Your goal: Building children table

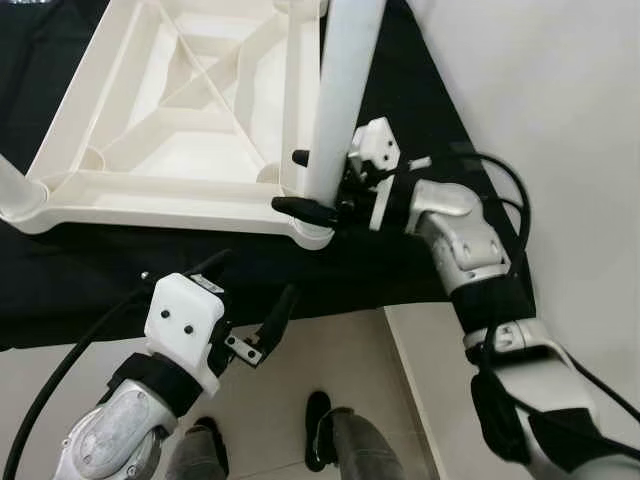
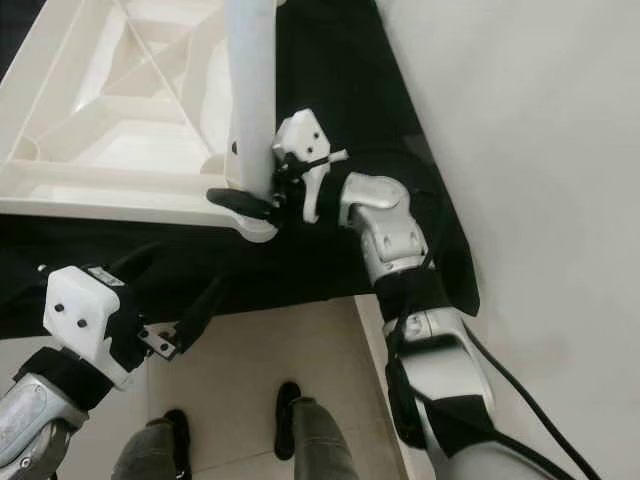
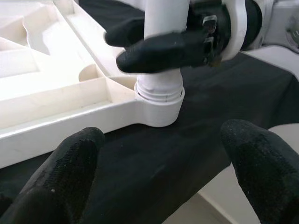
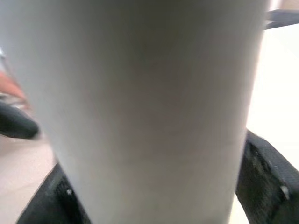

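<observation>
Right gripper point(image 1: 308, 185) clamps table leg point(image 1: 345, 90) at tabletop point(image 1: 130, 190) corner (socket seated); left gripper point(image 1: 262, 335) wide, apart.

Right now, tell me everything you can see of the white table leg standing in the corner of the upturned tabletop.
The white cylindrical plastic table leg is smooth and plain, and stands roughly upright in the round corner socket of the upturned white ribbed plastic tabletop, which lies on a black cloth. Ridged rings show at its base just above the socket. The right gripper is shut on its lower part, one black finger on each side. The left gripper is open, apart from it. Its top runs out of frame.
</observation>
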Motion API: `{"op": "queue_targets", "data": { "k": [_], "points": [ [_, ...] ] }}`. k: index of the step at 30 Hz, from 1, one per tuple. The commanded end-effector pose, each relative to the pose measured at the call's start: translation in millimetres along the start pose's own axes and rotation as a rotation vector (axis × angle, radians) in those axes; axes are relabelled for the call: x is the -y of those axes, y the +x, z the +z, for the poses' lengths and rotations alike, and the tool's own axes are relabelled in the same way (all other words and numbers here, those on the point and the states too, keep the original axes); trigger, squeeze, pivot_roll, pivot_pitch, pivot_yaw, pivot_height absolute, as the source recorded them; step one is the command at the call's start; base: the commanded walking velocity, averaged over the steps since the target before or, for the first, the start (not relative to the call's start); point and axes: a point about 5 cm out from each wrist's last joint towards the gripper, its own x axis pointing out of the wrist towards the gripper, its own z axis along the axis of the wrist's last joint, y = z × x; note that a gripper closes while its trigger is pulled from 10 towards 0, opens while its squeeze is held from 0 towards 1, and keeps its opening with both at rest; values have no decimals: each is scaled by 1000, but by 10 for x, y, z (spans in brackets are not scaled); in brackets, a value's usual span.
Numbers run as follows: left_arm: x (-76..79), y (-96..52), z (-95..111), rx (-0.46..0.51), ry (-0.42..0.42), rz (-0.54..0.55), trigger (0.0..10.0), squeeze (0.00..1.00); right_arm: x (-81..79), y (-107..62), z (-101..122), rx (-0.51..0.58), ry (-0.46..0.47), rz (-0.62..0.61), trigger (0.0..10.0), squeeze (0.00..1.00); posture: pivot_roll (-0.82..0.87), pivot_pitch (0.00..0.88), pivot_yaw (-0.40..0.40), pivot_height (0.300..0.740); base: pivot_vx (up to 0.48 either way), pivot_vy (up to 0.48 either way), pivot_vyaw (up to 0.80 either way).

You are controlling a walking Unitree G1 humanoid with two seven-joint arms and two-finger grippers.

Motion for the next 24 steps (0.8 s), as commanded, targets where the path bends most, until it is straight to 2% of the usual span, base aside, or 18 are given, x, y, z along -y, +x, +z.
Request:
{"op": "queue_targets", "data": {
  "k": [1, 5, 6, 7, 8, 19, 20, 21, 22, 23, 24],
  "points": [
    [33, -32, 13, -9, 3, -8, 10000, 0, -21, 16, -31, 8, 20, 29, 10000, 0, 203, 371, -156, 740, 0, 0, 0],
    [40, -56, 17, -16, 4, -2, 10000, 0, 40, 92, 111, 29, 9, 107, 10000, 0, 218, 383, -160, 740, 0, 0, 0],
    [42, -58, 17, -18, 4, -2, 10000, 0, 56, 109, 144, 31, 7, 124, 5098, 0, 219, 384, -161, 740, 0, 0, 0],
    [42, -58, 17, -18, 4, -2, 10000, 0, 56, 109, 144, 31, 7, 124, 5098, 0, 219, 384, -161, 740, 0, 0, 0],
    [42, -55, 22, -18, 6, -1, 10000, 0, 86, 114, 168, 30, 5, 160, 0, 0, 222, 388, -164, 740, 0, 0, 0],
    [32, -51, 26, -17, 10, 3, 10000, 0, 128, 14, 129, 18, 0, 166, 0, 0, 206, 381, -158, 740, 0, 0, 0],
    [31, -49, 23, -16, 8, 1, 10000, 0, 143, -55, 70, 7, -17, 111, 0, 0, 194, 379, -158, 740, 0, 0, 0],
    [31, -49, 23, -16, 8, 1, 10000, 0, 143, -55, 70, 7, -17, 111, 0, 0, 194, 379, -158, 740, 0, 0, 0],
    [28, -47, 21, -16, 8, 0, 10000, 0, 150, -110, 4, -11, -32, 40, 0, 0, 186, 377, -158, 740, 0, 0, 0],
    [28, -47, 21, -16, 8, 0, 10000, 0, 150, -110, 4, -11, -32, 40, 0, 0, 186, 377, -158, 740, 0, 0, 0],
    [24, -46, 14, -16, 6, -3, 10000, 0, 128, -152, -168, -33, 11, -121, 0, 0, 170, 370, -158, 740, 0, 0, 0]
  ]
}}
